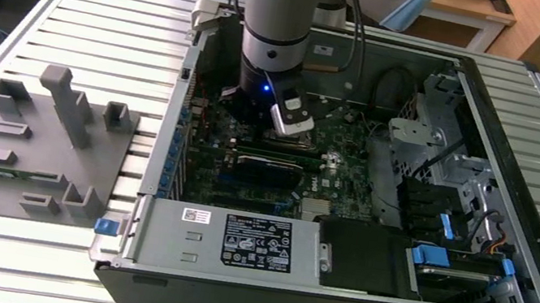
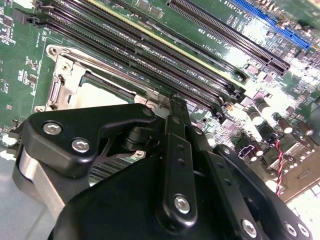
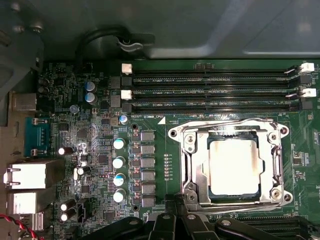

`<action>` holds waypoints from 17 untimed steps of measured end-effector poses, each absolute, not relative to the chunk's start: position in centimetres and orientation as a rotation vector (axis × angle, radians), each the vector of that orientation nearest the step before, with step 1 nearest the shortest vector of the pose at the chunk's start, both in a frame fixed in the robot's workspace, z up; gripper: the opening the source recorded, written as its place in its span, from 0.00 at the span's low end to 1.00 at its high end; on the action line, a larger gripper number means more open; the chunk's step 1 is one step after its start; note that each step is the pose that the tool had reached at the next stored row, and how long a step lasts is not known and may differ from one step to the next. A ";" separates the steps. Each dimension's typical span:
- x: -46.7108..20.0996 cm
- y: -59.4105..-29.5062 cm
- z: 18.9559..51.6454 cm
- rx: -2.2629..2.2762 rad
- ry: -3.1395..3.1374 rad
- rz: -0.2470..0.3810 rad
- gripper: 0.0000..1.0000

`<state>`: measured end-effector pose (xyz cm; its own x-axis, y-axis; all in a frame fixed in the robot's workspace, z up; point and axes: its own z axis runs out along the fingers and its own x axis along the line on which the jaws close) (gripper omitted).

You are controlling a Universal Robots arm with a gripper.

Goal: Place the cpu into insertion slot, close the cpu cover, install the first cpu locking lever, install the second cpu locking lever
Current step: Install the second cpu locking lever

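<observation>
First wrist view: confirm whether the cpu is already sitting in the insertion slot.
Yes, the cpu lies flat inside the insertion slot, framed by its silvery metal rim.

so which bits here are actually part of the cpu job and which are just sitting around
Part of the job:
- cpu, seated in the insertion slot
- cpu cover, down around the chip
- gripper, beside the socket

Just lying about:
- memory slots
- power supply
- grey fixture tray

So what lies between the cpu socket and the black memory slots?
In the first wrist view, just a narrow strip of green board with small white print separates the insertion slot from the nearest memory slots; no component stands there.
</observation>
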<state>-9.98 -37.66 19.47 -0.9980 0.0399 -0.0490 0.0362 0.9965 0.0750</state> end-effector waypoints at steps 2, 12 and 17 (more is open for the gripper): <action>-10.0 -37.7 19.5 0.059 3.088 0.115 0.11; -10.0 -37.7 20.2 0.059 3.088 0.115 0.11; -10.0 -37.7 21.0 0.059 3.088 0.115 0.11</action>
